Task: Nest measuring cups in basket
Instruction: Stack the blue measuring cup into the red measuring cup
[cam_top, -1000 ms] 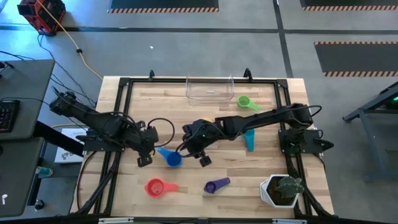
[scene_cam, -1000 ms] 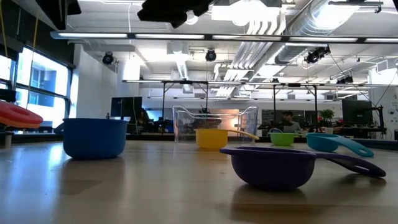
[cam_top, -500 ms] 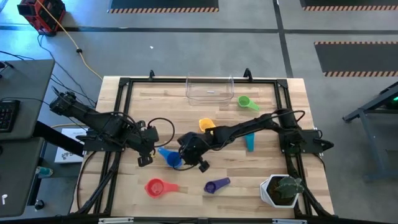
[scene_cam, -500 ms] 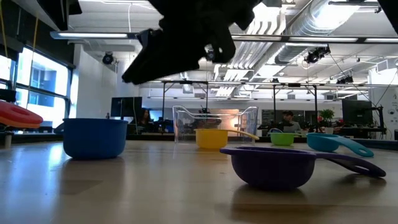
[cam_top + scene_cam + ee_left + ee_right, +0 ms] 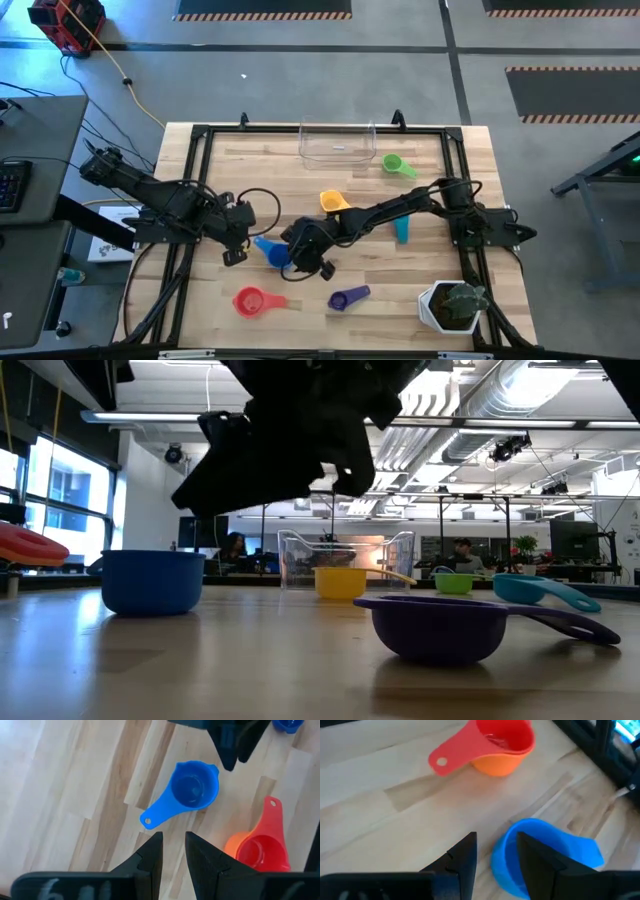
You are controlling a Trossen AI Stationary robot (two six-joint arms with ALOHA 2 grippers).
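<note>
The blue cup (image 5: 276, 253) stands upright on its base on the table, handle toward the left arm. My right gripper (image 5: 306, 262) hangs open just above and beside it; in the right wrist view (image 5: 495, 845) one finger is over the bowl and one is outside its rim (image 5: 501, 856). My left gripper (image 5: 232, 256) waits by the blue handle (image 5: 150, 818), slightly open. The yellow (image 5: 332, 201), green (image 5: 393, 163), teal (image 5: 402, 229), orange-red (image 5: 250, 300) and purple (image 5: 347, 297) cups sit on the wood. No pink cup shows. The clear basket (image 5: 337, 143) stands at the far edge.
A white pot with a green plant (image 5: 455, 305) stands at the near right corner. A black frame (image 5: 190, 150) runs round the table top. Bare wood lies between the yellow cup and the basket.
My right gripper has moved toward the table's left and near edge and come down over the blue cup. Its arm has swung off the yellow cup, which now shows in full. No cup has moved.
</note>
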